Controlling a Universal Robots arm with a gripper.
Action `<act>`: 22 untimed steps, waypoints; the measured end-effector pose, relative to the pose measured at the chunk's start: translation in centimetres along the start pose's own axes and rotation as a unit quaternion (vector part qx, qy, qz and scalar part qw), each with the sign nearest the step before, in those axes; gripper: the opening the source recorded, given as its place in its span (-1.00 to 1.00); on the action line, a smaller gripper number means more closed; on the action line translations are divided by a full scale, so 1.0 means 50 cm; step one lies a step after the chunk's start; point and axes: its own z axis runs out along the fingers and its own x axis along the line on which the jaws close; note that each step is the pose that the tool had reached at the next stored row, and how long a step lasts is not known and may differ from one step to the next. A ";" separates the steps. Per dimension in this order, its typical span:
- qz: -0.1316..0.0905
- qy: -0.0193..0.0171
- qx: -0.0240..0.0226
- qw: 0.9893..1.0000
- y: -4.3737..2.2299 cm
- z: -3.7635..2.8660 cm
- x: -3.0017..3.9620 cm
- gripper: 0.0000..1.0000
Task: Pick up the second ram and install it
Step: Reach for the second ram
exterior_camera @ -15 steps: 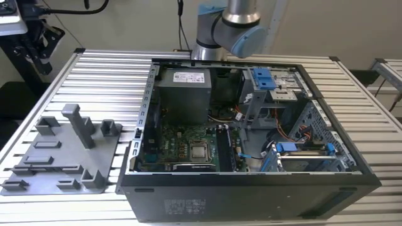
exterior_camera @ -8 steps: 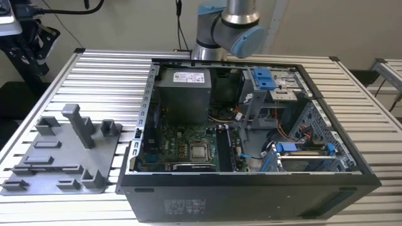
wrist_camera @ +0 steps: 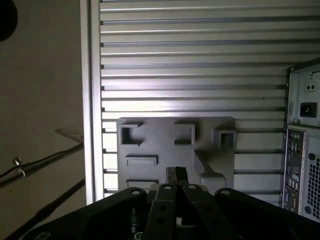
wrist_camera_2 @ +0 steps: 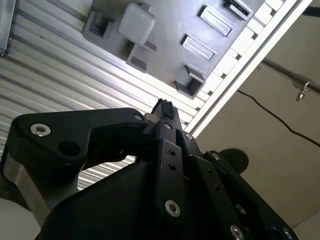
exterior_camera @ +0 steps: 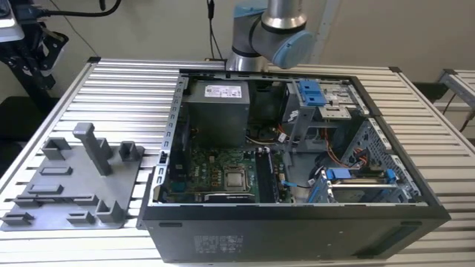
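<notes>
My gripper (wrist_camera: 176, 173) hangs high above the grey plastic fixture (wrist_camera: 150, 145), its two black fingers pressed together with nothing visible between them. In the second wrist view the same fingertips (wrist_camera_2: 164, 107) meet in a point over the table's edge, with the fixture (wrist_camera_2: 165, 30) beyond them. The exterior view's left holds the fixture (exterior_camera: 74, 183), with upright posts and empty pockets. The second ram sits in the fixture. The arm's base joint (exterior_camera: 271, 36) stands behind the open computer case (exterior_camera: 297, 228).
The open case shows its motherboard (exterior_camera: 222, 178), power supply (exterior_camera: 215, 108) and blue drive brackets (exterior_camera: 356, 175). The case's rear panel (wrist_camera: 302, 150) stands beside the fixture. The slatted metal table (wrist_camera: 190, 60) ends at an edge near the fixture; cables (wrist_camera_2: 280, 120) run below.
</notes>
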 end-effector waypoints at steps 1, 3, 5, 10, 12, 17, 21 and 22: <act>0.000 0.000 0.000 1.000 0.000 0.000 0.000 -0.79; 0.000 0.000 0.000 1.000 0.000 0.001 0.001 -0.79; 0.000 0.000 0.000 1.000 -0.001 0.002 0.003 -0.79; 0.000 0.000 0.000 1.000 -0.010 0.004 0.012 -0.79; 0.000 0.000 0.000 1.000 -0.015 0.005 0.014 -0.79; 0.000 0.000 0.000 1.000 -0.035 0.006 0.014 -0.79; 0.000 0.000 0.000 1.000 -0.055 0.007 0.013 -0.79; 0.000 0.000 0.000 1.000 -0.061 0.007 0.013 -0.79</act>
